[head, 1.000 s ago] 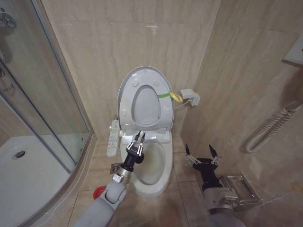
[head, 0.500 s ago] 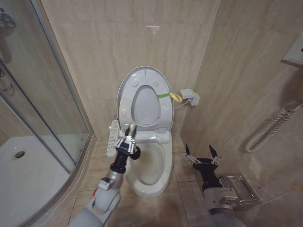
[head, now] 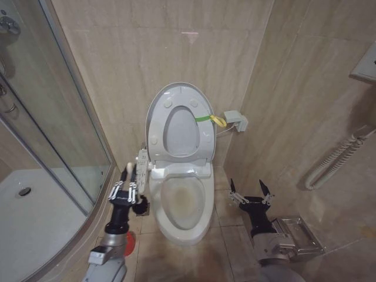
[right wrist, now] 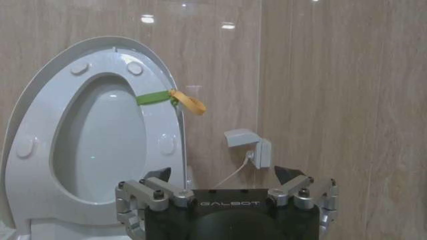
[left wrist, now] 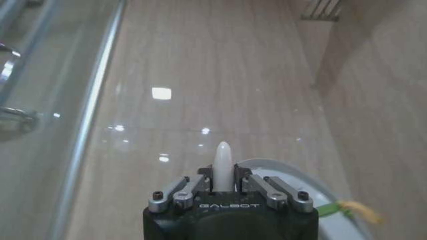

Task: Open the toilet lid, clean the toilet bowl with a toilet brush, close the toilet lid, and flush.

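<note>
**Toilet brush held up beside the bowl**

Toilet brush (head: 127, 171) sits in the left gripper (head: 124, 189), just off the left side of the toilet bowl (head: 182, 202) and over the floor. Its fingers are clenched on the thin white handle, which pokes up past them. I can see the bristle end.

The right gripper (head: 250, 189) waits by the right side of the bowl with its 2 fingers spread wide, holding nothing.

The toilet lid (head: 179, 120) stands up against the wall.

To do this step well, I think the brush should stay straight — no tipping — so it does not drip on the floor.

The bowl has yellow stains inside. A bit of the red cup (head: 127, 241) shows on the floor below the left arm — I cannot see inside it.
</note>
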Tool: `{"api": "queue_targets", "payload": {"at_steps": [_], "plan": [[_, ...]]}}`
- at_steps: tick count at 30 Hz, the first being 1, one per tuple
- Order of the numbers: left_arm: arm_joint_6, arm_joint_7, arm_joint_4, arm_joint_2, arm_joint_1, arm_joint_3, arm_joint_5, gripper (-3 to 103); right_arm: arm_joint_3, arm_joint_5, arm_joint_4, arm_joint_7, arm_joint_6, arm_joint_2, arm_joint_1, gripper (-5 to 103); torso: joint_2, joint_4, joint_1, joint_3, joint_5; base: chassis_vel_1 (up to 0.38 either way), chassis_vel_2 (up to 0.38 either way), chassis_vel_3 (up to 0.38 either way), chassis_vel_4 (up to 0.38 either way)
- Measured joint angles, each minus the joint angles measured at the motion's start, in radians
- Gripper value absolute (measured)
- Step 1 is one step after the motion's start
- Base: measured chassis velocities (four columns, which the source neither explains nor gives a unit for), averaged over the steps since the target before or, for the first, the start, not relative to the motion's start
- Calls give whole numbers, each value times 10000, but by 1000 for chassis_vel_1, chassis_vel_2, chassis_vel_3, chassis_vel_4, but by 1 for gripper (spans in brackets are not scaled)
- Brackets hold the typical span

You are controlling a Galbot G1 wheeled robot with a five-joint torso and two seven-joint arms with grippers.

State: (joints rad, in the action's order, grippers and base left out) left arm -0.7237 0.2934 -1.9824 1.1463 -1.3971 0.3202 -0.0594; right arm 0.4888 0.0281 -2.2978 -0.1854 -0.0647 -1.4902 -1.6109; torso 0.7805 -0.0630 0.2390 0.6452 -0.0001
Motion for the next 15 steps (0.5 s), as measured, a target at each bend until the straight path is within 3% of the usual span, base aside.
{"api": "queue_targets", "payload": {"at_steps": [6,15], "plan": [[-722,186,719,337,-522,682,146,21,0,0,0,-1,0,0,0,100,0,0,-1,0,1,0,0,0,0],[-952,655,1963,672,-538,1073,15,21,0,0,0,-1,0,0,0,100,0,0,0,0,2,0,0,0,0]]}}
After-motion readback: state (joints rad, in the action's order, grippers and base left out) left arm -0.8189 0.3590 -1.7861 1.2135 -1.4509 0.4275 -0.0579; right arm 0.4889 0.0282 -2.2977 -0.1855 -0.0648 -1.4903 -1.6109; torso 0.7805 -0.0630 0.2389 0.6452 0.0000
